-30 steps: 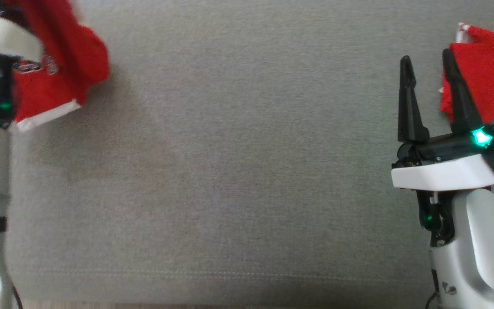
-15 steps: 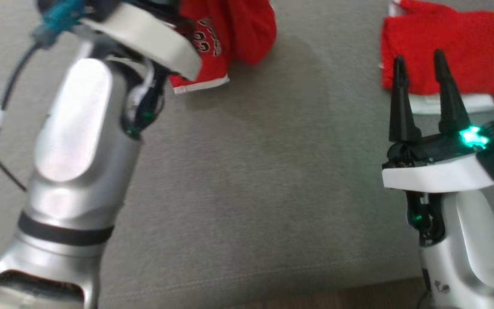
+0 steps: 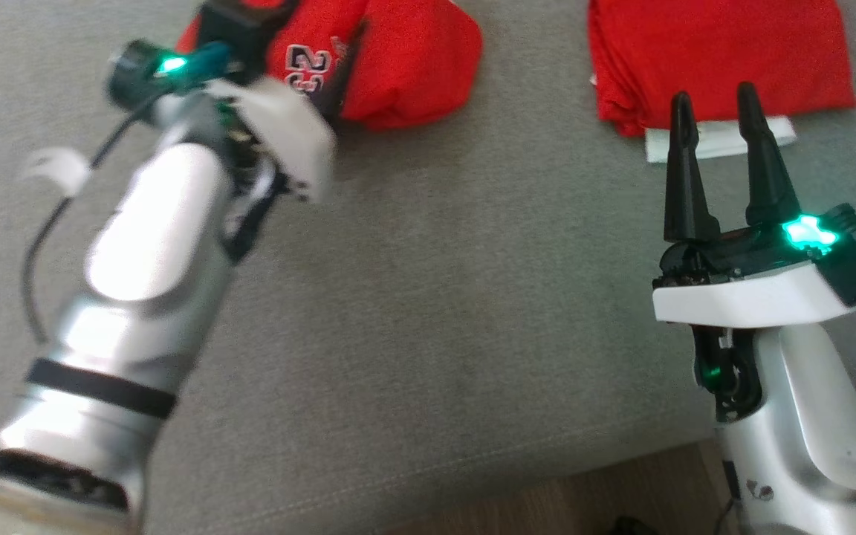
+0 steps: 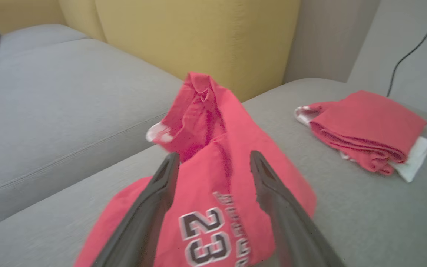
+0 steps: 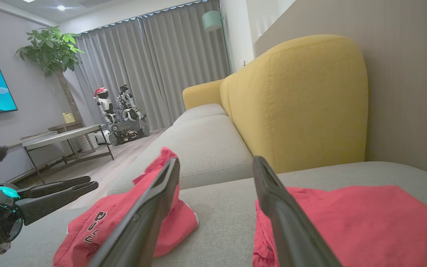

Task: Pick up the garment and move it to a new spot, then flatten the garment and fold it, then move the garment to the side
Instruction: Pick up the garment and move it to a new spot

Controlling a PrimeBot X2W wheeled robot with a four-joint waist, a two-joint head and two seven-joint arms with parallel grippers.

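Head view: the garment (image 3: 406, 67), a red jersey with a number printed on it, lies bunched at the upper middle of the frame on the grey sofa (image 3: 435, 297). The blurred left arm (image 3: 146, 253) reaches up from the lower left to the garment's near edge. At the upper right lies a folded pile (image 3: 718, 52) of red cloth with a white strip showing under its near edge. The right gripper (image 3: 714, 96) stands at the right, its fingers spread and empty, their tips over the pile's near edge.

Left wrist view: the left gripper (image 4: 213, 155) has its fingers spread wide, one on each side of the garment, and clamps nothing. The cloth is rumpled, with a peak rising past the fingertips. The folded pile sits at the right, well apart, and a yellow backrest (image 4: 198, 37) fills the top.

Right wrist view: the garment is at the lower left, the folded pile at the lower right, with bare seat between them.
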